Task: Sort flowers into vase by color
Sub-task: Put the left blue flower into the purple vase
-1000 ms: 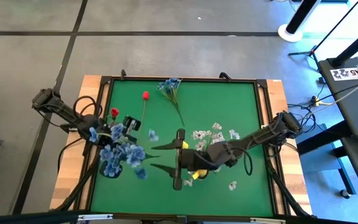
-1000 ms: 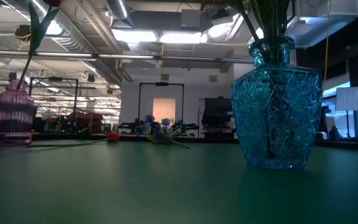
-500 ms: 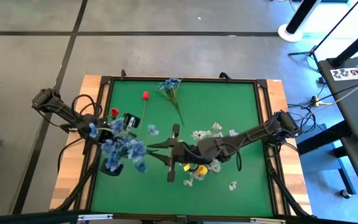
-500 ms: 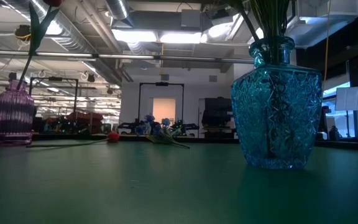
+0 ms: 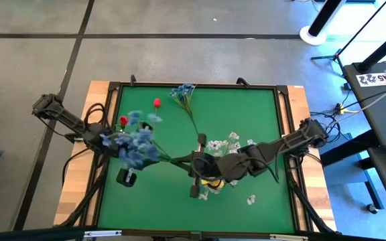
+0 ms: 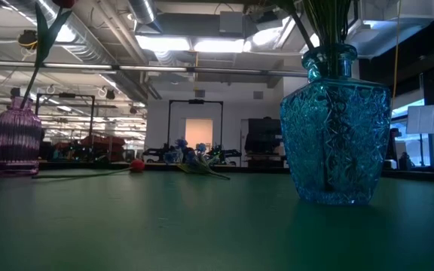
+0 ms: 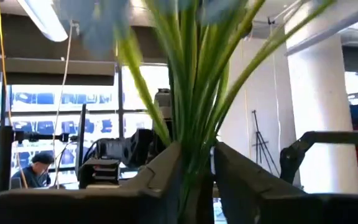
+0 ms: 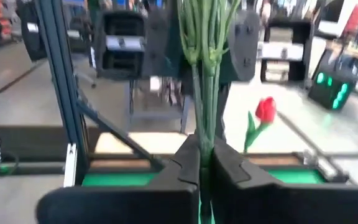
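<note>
R gripper (image 5: 194, 159): closed on the green stalks of the blue sprig (image 5: 138, 142), seen in R wrist view w/ fingers (image 8: 185, 163) pressed on the stalks from both sides. Sits near mat centre, arm reaching in from the right edge.
L gripper (image 7: 197, 180): stalks run between its fingers (image 7: 160, 171) in L wrist view, w/ a gap showing beside the stalks; cannot tell if it is gripping or released. In high view it is at the left side of the mat, under the blossoms.
Blue sprig: in the air betw. both grippers, blossoms over the left part of the mat, stalks pointing toward R gripper.
2nd blue sprig (image 5: 183, 93): lies flat on the mat near the far edge, stalk going toward centre. Also seen far off in low view (image 6: 191, 158).
Red bud (image 5: 157, 103): on the mat, just left of the 2nd blue sprig; thin stalk goes down from it.
Red bud no. 2 (image 5: 123, 121): at left, near L arm; stands in pink vase (image 6: 15, 143), as low view shows.
White sprigs (image 5: 228, 142): standing in the blue vase right of centre, around R arm; one blossom apart, nearer the front edge.
Yellow bud (image 5: 214, 182): partly hidden under R arm.
Blue vase (image 6: 334, 128): close to low camera, green stalks inside.
Mat (image 5: 246, 107): green, in a dark frame.
</note>
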